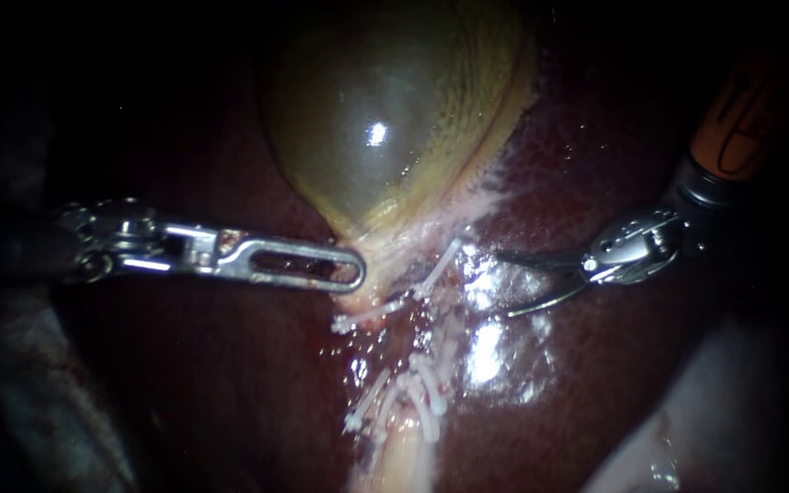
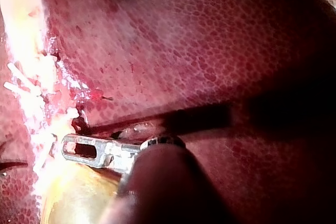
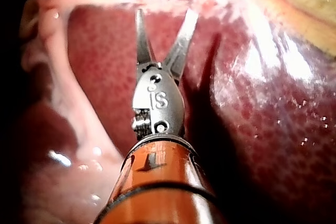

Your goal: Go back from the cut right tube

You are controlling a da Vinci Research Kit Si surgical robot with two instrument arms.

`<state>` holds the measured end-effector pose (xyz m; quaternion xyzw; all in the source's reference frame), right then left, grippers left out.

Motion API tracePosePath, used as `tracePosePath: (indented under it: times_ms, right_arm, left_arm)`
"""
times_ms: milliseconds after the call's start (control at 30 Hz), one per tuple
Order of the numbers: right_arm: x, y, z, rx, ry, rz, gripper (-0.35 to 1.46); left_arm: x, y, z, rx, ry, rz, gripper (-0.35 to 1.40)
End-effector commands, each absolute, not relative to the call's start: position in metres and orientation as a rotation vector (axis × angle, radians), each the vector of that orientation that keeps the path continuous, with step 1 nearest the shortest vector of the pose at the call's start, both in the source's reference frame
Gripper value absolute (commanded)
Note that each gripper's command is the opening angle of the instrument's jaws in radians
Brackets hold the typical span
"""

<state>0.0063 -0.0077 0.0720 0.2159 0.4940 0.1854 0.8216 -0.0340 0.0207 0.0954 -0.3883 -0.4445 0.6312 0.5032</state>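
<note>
The yellow-green gallbladder (image 1: pixel 385 137) lies on the dark red liver (image 1: pixel 614 146). My left instrument (image 1: pixel 347 272) comes in level from the left, its slotted jaws shut on the pale tissue at the gallbladder's narrow lower end; the left wrist view shows these jaws (image 2: pixel 79 148) against that tissue. Below, several white clips (image 1: pixel 417 388) sit on the pale tubes, and one more clip (image 1: pixel 442 263) sits higher up. My right instrument (image 1: pixel 510 287) stands right of the clips with its two thin blades open and nothing between them. The right wrist view shows these blades (image 3: pixel 166 17) spread just short of the pale tissue.
Wet, shiny liver surface (image 1: pixel 486 356) lies between the clips and my right instrument. A pale fold of tissue (image 1: pixel 668 429) lies at the lower right. Beside my right instrument runs a pale strand (image 3: pixel 63 93). Dark cloth-like material (image 1: pixel 29 393) shows at the far left.
</note>
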Motion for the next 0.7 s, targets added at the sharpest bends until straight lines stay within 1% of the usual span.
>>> tracePosePath:
  times_ms: [33,300,700]
  right_arm:
    - [0.0063,-0.0077,0.072,0.459,1.051,0.396,0.76]
    - [0.0064,-0.0077,0.072,0.459,1.05,0.396,0.76]
    - [0.0064,-0.0077,0.072,0.459,1.05,0.397,0.77]
  left_arm:
    - [-0.0343,0.0206,0.0955,-0.937,-1.073,1.528,-0.35]
    - [-0.0374,0.0203,0.0968,-0.934,-1.075,1.535,-0.35]
    - [-0.038,0.02,0.0973,-0.934,-1.08,1.539,-0.35]
